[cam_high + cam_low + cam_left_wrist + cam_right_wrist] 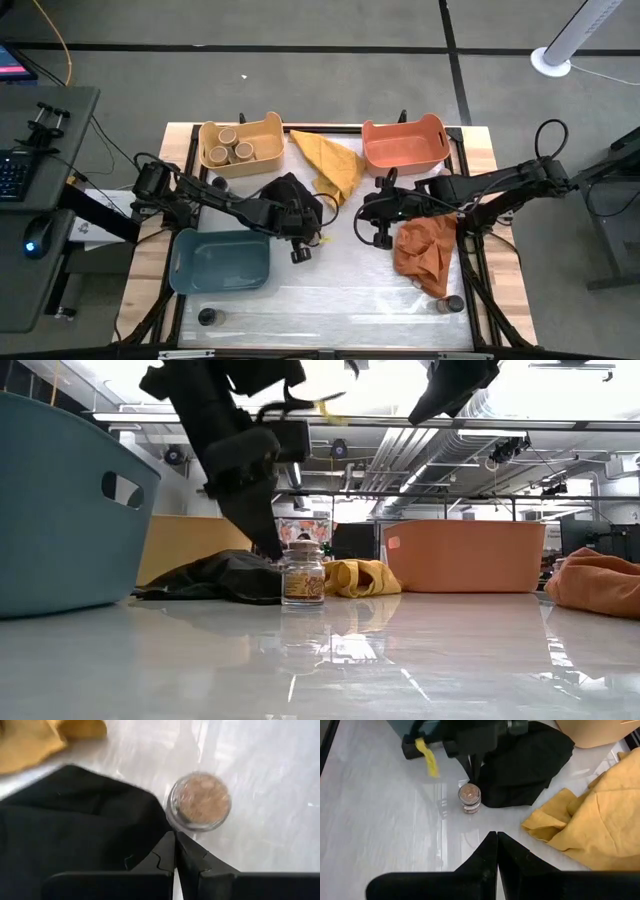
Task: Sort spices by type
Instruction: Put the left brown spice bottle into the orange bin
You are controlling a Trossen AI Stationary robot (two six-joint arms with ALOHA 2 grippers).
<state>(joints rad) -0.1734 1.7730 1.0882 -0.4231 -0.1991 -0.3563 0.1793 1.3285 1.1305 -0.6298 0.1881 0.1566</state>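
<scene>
So the jar (298, 255) out in the middle stands upright: clear glass, brownish top, tan-brown spice inside, right beside the black cloth's (290, 195) edge. Three wide tan-topped jars (231, 147) sit bunched together in the yellow bin (262, 127). Two dark-topped jars stand alone along the table's near edge, one (208, 317) below the blue bin (180, 270), one (453, 303) just past the orange cloth (425, 250).
</scene>
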